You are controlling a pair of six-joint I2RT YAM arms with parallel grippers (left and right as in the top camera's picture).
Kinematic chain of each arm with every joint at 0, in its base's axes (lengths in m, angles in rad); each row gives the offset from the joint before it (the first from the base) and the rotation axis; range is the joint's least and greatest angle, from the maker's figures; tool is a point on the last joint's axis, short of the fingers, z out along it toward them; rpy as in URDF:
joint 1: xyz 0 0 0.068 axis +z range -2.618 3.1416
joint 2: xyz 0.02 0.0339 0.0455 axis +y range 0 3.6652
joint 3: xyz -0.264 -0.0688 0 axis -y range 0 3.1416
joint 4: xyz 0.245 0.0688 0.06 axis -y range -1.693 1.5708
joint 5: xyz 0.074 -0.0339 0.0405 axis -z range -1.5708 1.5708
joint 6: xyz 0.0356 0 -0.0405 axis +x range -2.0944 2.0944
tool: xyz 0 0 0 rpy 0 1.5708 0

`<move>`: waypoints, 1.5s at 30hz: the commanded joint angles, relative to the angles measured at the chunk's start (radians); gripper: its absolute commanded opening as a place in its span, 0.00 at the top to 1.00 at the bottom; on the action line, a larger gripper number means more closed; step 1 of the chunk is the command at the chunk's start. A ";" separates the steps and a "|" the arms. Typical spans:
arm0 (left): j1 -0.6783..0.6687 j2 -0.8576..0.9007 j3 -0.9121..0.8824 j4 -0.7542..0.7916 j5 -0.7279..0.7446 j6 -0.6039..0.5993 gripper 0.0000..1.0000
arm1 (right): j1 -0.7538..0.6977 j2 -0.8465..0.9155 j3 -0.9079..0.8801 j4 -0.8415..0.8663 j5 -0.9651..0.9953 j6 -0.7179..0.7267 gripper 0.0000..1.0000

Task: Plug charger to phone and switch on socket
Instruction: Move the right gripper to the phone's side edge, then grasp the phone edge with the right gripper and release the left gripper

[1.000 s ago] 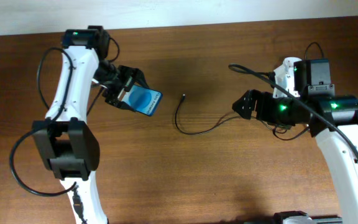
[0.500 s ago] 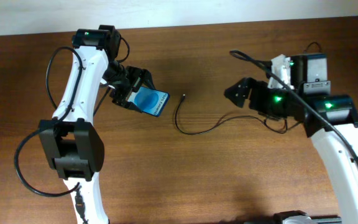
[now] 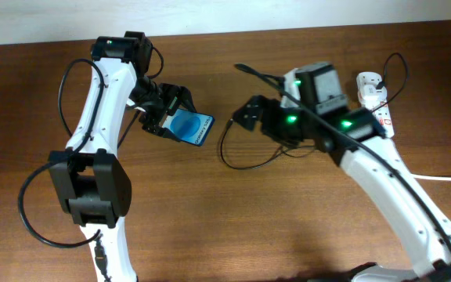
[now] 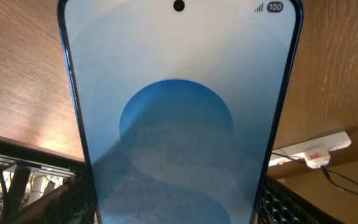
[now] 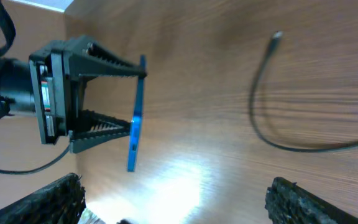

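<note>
The phone (image 3: 192, 128), blue screen up, is held off the table in my left gripper (image 3: 171, 119), which is shut on its near end. In the left wrist view the phone (image 4: 179, 118) fills the frame between my finger pads (image 4: 281, 205). The charger (image 3: 224, 155) is a thin black cable looped on the wood, its tip just right of the phone. My right gripper (image 3: 241, 119) hovers open beside that tip. From the right wrist I see the phone (image 5: 135, 118) edge-on and the charger tip (image 5: 276, 37) ahead. The socket (image 3: 378, 106) lies at the far right.
The socket (image 4: 309, 149), with its thin black cable, also shows in the left wrist view. My right arm's black cables arch over the table near the socket. The white wall runs along the table's far edge.
My right arm has swung left from beside the socket to just right of the charger tip and the phone. The left arm shifted slightly right with the phone, then held still.
</note>
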 commanded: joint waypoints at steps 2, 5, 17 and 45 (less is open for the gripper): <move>-0.002 -0.005 0.027 -0.001 0.056 -0.014 1.00 | 0.082 0.067 0.012 0.080 0.020 0.111 0.05; -0.006 -0.005 0.027 0.007 0.054 -0.013 1.00 | 0.112 0.105 0.012 0.115 0.027 0.149 0.09; -0.047 -0.005 0.027 0.043 0.071 -0.021 1.00 | 0.185 0.153 0.012 0.182 0.156 0.214 0.32; -0.058 -0.005 0.027 0.031 0.160 -0.021 1.00 | 0.216 0.220 0.012 0.294 0.194 0.227 0.62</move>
